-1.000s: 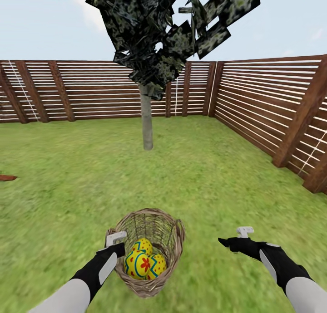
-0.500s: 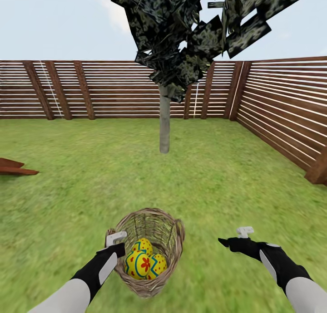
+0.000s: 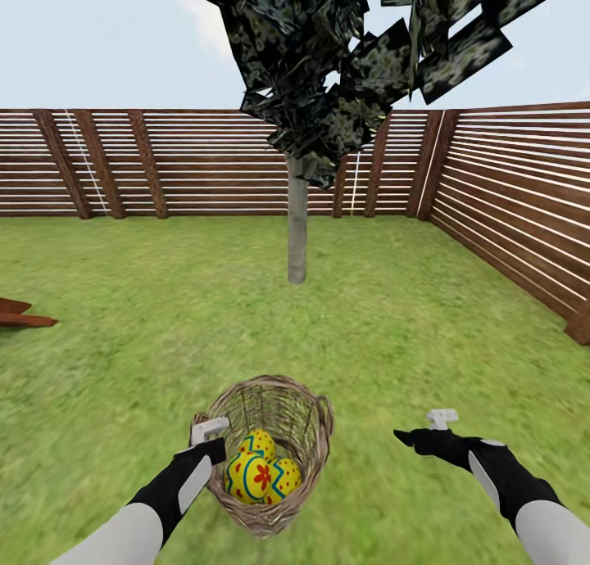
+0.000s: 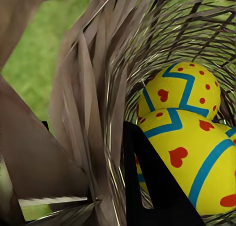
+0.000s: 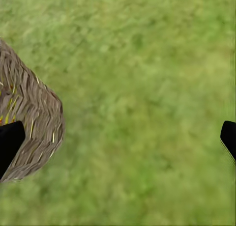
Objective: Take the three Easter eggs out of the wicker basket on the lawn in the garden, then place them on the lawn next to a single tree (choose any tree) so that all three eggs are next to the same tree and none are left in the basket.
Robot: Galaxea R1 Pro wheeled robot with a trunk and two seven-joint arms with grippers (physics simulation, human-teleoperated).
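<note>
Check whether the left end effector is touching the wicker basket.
Touching: the left wrist view shows the left end effector gripping the wicker basket wall, one finger inside.

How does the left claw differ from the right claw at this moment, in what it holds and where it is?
The left claw is shut on the rim of the wicker basket, which holds the Easter eggs; the right claw is open and holds nothing. The left claw touches the basket, while the right claw hangs apart from it, above bare lawn. Both are black and reach forward at about the same height.
</note>
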